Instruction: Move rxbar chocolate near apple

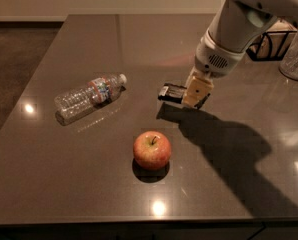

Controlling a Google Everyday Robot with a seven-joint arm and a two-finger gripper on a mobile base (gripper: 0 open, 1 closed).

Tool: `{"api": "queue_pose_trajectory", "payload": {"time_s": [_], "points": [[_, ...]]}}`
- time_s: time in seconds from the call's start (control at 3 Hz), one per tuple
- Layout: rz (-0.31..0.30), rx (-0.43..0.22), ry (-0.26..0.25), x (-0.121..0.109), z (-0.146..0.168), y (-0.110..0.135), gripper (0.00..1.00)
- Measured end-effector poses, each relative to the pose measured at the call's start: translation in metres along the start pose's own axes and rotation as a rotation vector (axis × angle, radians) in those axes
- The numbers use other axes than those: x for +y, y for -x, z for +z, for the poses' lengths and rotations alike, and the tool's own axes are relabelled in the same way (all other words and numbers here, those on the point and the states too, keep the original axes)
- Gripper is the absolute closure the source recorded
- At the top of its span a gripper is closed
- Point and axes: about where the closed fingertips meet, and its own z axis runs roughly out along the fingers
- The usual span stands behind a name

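The rxbar chocolate (171, 92), a small flat bar in a black wrapper, sticks out to the left of my gripper (195, 95). The gripper is shut on the bar's right end and holds it a little above the table, with its shadow just below. The red apple (152, 150) stands upright on the dark table (64, 184), in front of the bar and slightly to its left, about a hand's width away. The arm comes in from the upper right.
A clear plastic water bottle (89, 96) lies on its side to the left of the bar. A black wire rack (271, 44) and a clear container (296, 59) stand at the far right edge. The table's front edge runs just below the apple.
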Motion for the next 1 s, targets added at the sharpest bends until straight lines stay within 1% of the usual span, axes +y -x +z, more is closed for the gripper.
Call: {"api": "queue_pose_trajectory", "payload": {"time_s": [0.33,0.67,1.0], "points": [[-0.093,0.049,0.057,0.029,0.010,-0.014,1.00],[-0.115,0.073,0.113,0.047,0.023,-0.029,1.00],[-0.105,0.067,0.149,0.057,0.032,-0.035,0.84]]}}
